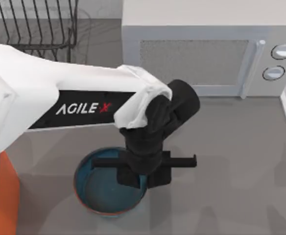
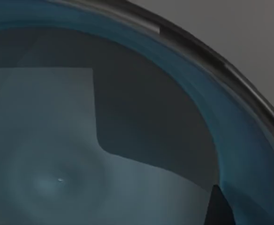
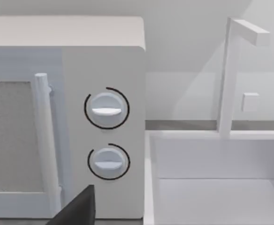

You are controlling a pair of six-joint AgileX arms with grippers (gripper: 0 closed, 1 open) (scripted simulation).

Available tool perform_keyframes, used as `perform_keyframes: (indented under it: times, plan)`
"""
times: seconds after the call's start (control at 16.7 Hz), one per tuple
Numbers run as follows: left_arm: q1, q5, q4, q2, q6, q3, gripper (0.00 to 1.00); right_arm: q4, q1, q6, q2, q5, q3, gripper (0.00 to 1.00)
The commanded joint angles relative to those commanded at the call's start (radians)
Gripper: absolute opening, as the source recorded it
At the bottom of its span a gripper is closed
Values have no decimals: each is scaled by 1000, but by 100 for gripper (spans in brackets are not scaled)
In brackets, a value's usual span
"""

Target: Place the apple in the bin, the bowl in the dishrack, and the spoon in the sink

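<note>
My left claw point(image 1: 144, 172) hangs over the bowl point(image 1: 96, 193), grip unclear; microwave point(image 1: 206, 54) behind, grey desk point(image 1: 231, 161) beneath.

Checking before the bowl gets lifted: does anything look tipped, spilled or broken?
Nothing stands out. The bowl sits level on the table with nothing in it, the left claw low over its rim. The rack and microwave stand straight.

Left wrist view: close on the round deep bowl point(image 2: 127, 154), blue inside wall curving around a greyish bottom. Angular dark shadow falls across the bottom. Dark outer rim edge borders grey desk surface point(image 2: 249, 33) beyond. Small dark fingertip point(image 2: 217, 208) against the inner wall.
</note>
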Motion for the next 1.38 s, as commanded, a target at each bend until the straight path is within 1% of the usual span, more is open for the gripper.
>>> perform_keyframes:
  times: [0.48, 0.6, 0.84, 0.96, 1.08, 1.38]
  plan:
    - [-1, 0, -16, -6, 0, 15, 0, 0, 0, 0, 0, 0, 0, 100]
    - [-2, 0, -74, -19, -2, 61, 0, 0, 0, 0, 0, 0, 0, 100]
    - [-3, -1, -271, -65, -5, 189, 0, 0, 0, 0, 0, 0, 0, 100]
    - [-3, -1, -341, -88, -5, 244, 0, 0, 0, 0, 0, 0, 0, 100]
    - [-2, -1, -368, -102, -4, 268, 0, 0, 0, 0, 0, 0, 0, 100]
    - [6, 2, -356, -111, 6, 261, 0, 0, 0, 0, 0, 0, 0, 100]
